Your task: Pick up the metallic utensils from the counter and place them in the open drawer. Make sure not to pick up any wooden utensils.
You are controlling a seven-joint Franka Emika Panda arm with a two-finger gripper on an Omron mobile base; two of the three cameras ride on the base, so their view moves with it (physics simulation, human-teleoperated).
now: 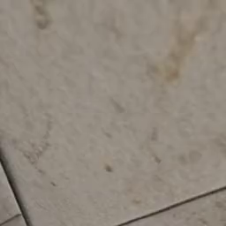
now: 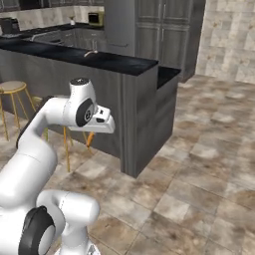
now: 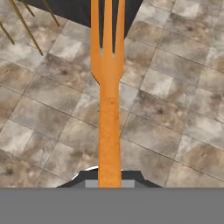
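A bright orange slim fork with three tines showed a faintly mottled, darker orange grain along its handle. Behind it lay a beige-and-brown stone-tiled floor, blotched with darker brown patches and crossed by thin dark grout lines. The long glossy black marbled counter top sat over a grey wood-grain panel front. A round tan-seated stool stood on thin golden-yellow legs. The tall cabinets behind were a dark grey wood-grain, and the far wall was pale mottled stone tile.
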